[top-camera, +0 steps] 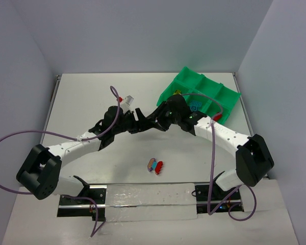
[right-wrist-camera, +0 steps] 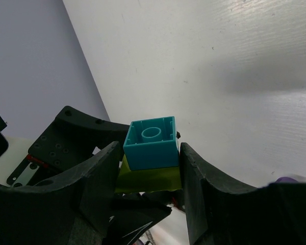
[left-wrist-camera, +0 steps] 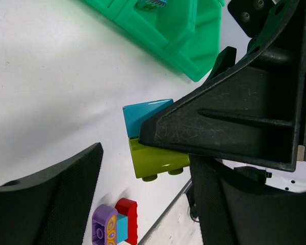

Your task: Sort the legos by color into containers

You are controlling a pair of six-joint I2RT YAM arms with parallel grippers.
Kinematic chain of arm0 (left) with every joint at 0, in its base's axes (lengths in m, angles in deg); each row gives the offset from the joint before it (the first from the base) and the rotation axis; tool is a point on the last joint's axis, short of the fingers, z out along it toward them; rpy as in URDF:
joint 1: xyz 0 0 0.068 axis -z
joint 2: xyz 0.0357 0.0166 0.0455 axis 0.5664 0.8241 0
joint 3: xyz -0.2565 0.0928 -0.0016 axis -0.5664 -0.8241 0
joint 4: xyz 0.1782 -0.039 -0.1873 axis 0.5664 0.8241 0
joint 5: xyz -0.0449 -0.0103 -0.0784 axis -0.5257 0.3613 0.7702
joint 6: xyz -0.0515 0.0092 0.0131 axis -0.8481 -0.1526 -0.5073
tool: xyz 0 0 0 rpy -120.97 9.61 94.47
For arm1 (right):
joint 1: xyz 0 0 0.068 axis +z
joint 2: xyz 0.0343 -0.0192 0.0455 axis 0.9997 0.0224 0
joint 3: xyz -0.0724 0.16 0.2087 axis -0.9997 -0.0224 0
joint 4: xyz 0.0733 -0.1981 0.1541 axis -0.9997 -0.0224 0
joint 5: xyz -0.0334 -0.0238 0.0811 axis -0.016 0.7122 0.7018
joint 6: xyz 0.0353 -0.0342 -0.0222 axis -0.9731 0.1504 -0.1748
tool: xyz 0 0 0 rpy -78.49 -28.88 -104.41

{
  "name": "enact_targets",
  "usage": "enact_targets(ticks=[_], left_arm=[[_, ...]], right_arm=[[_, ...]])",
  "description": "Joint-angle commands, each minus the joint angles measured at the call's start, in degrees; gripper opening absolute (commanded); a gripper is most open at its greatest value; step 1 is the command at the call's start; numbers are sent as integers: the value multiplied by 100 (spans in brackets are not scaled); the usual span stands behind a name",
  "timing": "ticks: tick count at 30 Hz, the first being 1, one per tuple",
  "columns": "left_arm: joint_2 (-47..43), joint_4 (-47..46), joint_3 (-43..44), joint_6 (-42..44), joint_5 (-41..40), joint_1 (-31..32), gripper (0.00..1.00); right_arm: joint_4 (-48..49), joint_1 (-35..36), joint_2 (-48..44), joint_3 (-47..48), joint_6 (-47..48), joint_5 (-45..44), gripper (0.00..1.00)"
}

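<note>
My right gripper [right-wrist-camera: 150, 153] is shut on a cyan-blue brick [right-wrist-camera: 152, 143] that is stuck to an olive-yellow brick [right-wrist-camera: 148, 179], held above the table. In the left wrist view the same cyan brick [left-wrist-camera: 143, 115] and olive brick [left-wrist-camera: 155, 161] sit between my left gripper's [left-wrist-camera: 145, 189] wide-open fingers [left-wrist-camera: 51, 204], half covered by a right finger. In the top view both grippers meet mid-table, left [top-camera: 142, 118] and right [top-camera: 155, 115]. The green tray [top-camera: 227, 102] lies at the back right and holds a cyan brick [top-camera: 195, 105].
A joined purple, cyan and red brick cluster [top-camera: 154, 165] lies on the table near the front, and it also shows in the left wrist view [left-wrist-camera: 115, 224]. A red piece [top-camera: 217, 117] sits by the tray's near edge. Another red piece [top-camera: 120, 98] lies behind the left arm.
</note>
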Motion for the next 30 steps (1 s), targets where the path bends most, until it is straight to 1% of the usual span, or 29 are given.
enact_targets(ticks=[1,3,6,7,12,15,17,18,20,21,22,24,29,30], left_arm=[[-47,-145,229,30,-170,-10,70],[-75,-176,175,-7,-212,-7,65],[-86,-171,156,-31,-245,-7,53],[-95,-167,164,-21,-245,-7,50],[-108,-137,150,-28,-267,-7,45],[-104,-172,145,-127,-238,-11,26],[-64,-115,195,-137,-195,-7,3],[-47,-72,214,-110,-161,-7,0],[18,27,295,145,-23,-7,0],[9,163,362,255,-35,-10,0],[-20,289,379,363,-69,-19,0],[-145,368,332,506,-62,-56,0],[-465,319,152,910,543,-191,0],[-509,259,108,1023,879,-226,0]], right_arm=[[351,-19,46,31,-48,196,16],[339,-19,43,31,-25,202,16],[362,-14,48,2,-13,219,16],[392,-10,48,-29,-18,227,16],[456,-15,61,-111,-48,275,16],[448,-23,36,-124,-44,250,16],[439,-28,7,-124,-22,223,17],[462,-25,-11,-134,-5,223,18],[652,-16,-125,-213,81,202,23],[787,-10,-210,-294,122,170,31],[822,-13,-306,-323,160,140,41],[630,-11,-425,-257,448,7,52],[271,-17,-992,-185,1090,-559,63],[163,-57,-1074,-175,1171,-636,64]])
